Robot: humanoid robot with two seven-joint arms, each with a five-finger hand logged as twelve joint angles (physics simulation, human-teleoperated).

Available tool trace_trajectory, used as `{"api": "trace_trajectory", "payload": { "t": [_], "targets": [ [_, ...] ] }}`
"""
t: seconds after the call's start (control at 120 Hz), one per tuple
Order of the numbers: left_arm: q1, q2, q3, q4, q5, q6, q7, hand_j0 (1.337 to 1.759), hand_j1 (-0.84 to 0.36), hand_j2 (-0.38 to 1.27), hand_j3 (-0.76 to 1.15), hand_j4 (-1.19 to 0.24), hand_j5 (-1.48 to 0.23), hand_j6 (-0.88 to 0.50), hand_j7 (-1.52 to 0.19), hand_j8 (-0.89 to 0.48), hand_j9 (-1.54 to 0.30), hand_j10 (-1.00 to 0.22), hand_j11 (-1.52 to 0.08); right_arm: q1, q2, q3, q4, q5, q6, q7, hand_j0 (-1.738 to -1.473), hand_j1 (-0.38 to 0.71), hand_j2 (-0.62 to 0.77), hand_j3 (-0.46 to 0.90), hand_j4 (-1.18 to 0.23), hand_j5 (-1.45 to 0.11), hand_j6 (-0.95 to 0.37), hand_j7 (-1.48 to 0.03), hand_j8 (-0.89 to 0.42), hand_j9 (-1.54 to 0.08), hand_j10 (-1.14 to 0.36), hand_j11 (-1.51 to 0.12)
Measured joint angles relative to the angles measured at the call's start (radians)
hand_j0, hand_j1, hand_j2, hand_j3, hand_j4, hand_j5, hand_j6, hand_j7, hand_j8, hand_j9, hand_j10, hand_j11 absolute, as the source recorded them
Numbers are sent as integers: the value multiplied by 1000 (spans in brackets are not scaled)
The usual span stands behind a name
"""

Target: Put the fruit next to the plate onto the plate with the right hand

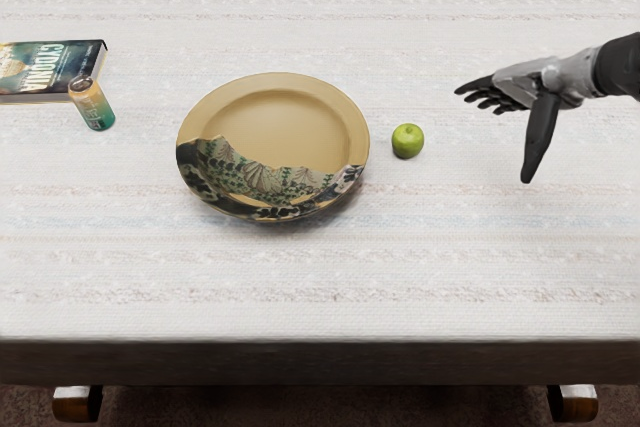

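A small green apple lies on the table just to the right of a tan plate with a painted landscape on its near rim. The plate holds nothing. My right hand comes in from the right edge and hovers right of the apple, well apart from it. Its fingers are spread toward the left, the thumb points down, and it holds nothing. The left arm is out of sight.
A book lies at the far left of the table, with a small can standing upright next to it. The table's front edge runs across the bottom.
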Motion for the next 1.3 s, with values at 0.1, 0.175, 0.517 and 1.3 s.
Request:
{"api": "trace_trajectory", "payload": {
  "t": [0.1,0.175,0.517,1.3],
  "targets": [
    [0,0,0,0,0,0,0,1658,349,0,0,0,0,0,0,0,0,0,0,2,1,-2,1,-4,0,-2,-1658,-349,0,0,-4,0,-5,0,-4,0,-3,0],
    [1,0,0,0,0,0,0,1658,349,0,0,0,0,0,0,0,0,0,0,3,-1,-2,1,-6,0,-3,-1658,-349,0,0,-4,0,-5,0,-4,0,-3,0],
    [1,0,0,0,0,0,0,1658,349,0,0,0,0,0,0,0,0,0,0,117,80,7,27,-5,0,-141,-1658,-349,0,0,-3,0,-5,0,-4,0,-2,0],
    [1,0,0,0,0,0,0,1658,349,0,0,0,0,0,0,0,0,0,0,-30,278,10,130,-386,-294,-157,-1658,-349,1,0,-2,0,-4,0,-3,0,-2,0]
  ]
}}
